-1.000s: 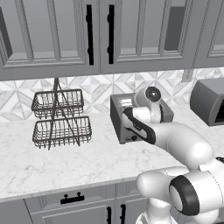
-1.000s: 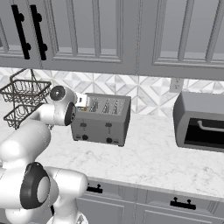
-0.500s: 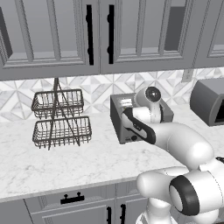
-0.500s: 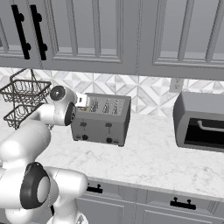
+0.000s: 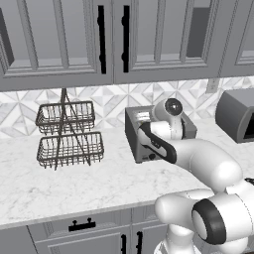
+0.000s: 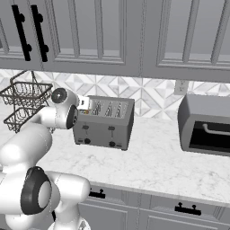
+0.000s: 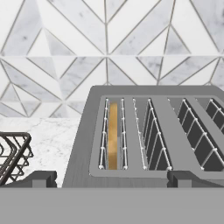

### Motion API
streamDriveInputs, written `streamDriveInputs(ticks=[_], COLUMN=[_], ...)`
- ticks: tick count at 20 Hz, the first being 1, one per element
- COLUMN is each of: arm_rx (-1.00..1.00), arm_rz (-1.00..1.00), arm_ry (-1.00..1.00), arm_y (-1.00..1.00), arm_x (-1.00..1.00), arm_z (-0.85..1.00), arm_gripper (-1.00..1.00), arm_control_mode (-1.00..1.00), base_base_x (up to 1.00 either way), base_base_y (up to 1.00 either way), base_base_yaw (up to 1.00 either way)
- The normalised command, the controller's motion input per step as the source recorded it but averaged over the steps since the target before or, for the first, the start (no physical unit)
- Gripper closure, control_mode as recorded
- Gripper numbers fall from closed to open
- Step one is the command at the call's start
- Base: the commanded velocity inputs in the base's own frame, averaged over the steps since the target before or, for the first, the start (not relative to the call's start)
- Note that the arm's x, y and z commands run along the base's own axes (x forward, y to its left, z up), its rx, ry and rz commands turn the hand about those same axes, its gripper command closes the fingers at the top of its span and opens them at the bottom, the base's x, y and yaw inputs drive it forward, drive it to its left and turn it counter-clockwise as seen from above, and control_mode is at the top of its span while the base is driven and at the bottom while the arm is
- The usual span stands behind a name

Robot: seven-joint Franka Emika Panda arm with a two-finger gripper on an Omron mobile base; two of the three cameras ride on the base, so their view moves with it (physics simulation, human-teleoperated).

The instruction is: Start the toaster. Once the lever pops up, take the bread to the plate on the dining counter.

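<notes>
The mid-grey toaster [image 6: 105, 126] stands on the marble worktop against the tiled wall; my arm covers much of the toaster [image 5: 141, 144] in the left base view. In the hand view I look down on the toaster [image 7: 83, 153] and its slots. The bread [image 7: 113, 135] sits deep in the leftmost slot, with just its golden-tan crust edge showing. My gripper [image 7: 111, 179] hovers open over the toaster's near end, one fingertip [image 7: 41, 178] on each side, nothing between them. In the right base view the gripper [image 6: 86, 105] is at the toaster's left end. The plate and dining counter are out of view.
A two-tier black wire basket stand [image 5: 69, 134] sits left of the toaster, close to my arm [image 6: 24, 101]. A darker grey rounded appliance [image 6: 206, 123] stands to the right. Grey upper cabinets [image 5: 114, 39] hang overhead. Bare marble worktop [image 5: 74, 183] lies in front.
</notes>
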Motion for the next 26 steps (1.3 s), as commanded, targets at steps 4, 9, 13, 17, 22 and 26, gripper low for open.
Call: streamDriveInputs(ticks=[4, 9, 13, 17, 22, 26], arm_rx=[0.0, 0.0, 0.0, 0.0, 0.0, 0.0], arm_rz=[0.0, 0.0, 0.0, 0.0, 0.0, 0.0], arm_ry=[0.03, 0.04, 0.0, 0.0, 0.01, 0.01], arm_y=[-0.04, -0.08, -0.02, 0.0, 0.0, 0.0], arm_x=[0.0, 0.0, 0.01, 0.06, 0.27, 0.38], arm_z=[-0.04, -0.12, -0.06, -0.07, -0.1, -0.01], arm_gripper=[-1.0, -1.0, -1.0, -1.0, -1.0, -1.0], arm_control_mode=[-1.0, -1.0, -1.0, -1.0, -1.0, -1.0], base_base_x=[0.0, 0.0, 0.0, 0.0, 0.0, 0.0], base_base_y=[0.0, 0.0, 0.0, 0.0, 0.0, 0.0], base_base_yaw=[0.0, 0.0, 0.0, 0.0, 0.0, 0.0])
